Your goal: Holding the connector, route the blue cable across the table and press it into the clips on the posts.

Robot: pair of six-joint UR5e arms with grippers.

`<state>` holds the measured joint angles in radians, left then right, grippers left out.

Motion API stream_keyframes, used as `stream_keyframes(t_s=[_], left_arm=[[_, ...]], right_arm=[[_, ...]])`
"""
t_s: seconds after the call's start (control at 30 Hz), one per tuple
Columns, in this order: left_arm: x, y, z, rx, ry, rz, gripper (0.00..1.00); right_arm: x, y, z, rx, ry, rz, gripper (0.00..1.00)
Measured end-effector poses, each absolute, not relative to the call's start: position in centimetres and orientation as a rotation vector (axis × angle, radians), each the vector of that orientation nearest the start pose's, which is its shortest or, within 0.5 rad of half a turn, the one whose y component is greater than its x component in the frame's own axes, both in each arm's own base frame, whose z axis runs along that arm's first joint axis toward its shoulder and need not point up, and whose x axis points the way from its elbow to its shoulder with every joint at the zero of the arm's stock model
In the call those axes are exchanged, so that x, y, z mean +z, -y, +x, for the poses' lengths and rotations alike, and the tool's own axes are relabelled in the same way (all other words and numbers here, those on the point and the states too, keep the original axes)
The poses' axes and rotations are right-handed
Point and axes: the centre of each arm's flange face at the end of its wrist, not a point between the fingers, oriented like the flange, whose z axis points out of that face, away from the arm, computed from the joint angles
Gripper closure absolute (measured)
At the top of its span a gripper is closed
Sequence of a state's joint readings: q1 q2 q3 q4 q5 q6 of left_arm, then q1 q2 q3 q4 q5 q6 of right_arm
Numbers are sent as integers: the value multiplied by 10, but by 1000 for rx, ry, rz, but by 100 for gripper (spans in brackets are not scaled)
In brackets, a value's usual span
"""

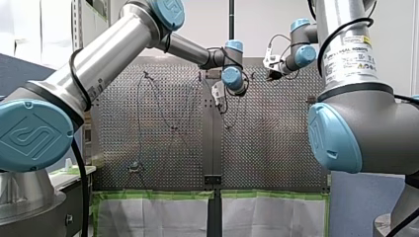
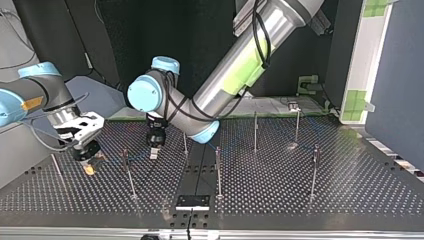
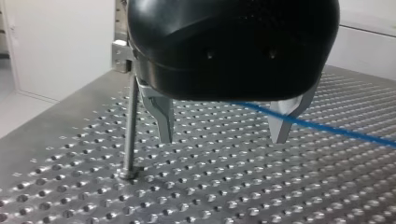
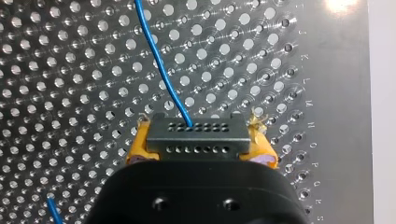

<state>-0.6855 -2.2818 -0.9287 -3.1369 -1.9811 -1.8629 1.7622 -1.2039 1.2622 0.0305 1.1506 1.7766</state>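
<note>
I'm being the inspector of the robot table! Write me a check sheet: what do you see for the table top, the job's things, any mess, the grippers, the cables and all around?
Surface: perforated metal table.
Job's things: connector held in my right gripper; thin upright posts dotted over the table; clips too small to tell.
Clutter: nothing loose seen; a black plate sits at the top view's near edge.
Grippers: right gripper's yellow pads shut on the connector; left gripper open, metal fingers near the table beside a post.
Cables: blue cable runs out of the connector across the table; black cables along my left arm.
Surroundings: white sheets edged with green tape by the table's edge in the front view.
</note>
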Motion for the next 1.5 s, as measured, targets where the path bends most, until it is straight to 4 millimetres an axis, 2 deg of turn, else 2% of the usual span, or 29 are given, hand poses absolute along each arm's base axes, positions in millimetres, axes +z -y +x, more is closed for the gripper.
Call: stream_keyframes(t_s=[0.13,0.5,1.03,1.5], left_arm=[[356,548,508,-403,-1671,27,0],[388,549,470,-479,-1601,66,0],[435,510,447,-505,-1457,-8,0],[472,479,412,-564,-1327,-75,0]], right_arm=[[429,581,290,-2366,-1547,-2262,100],[428,580,292,-2363,-1542,-2265,100],[427,577,298,-2356,-1528,-2268,100],[426,576,301,-2354,-1522,-2270,100]])
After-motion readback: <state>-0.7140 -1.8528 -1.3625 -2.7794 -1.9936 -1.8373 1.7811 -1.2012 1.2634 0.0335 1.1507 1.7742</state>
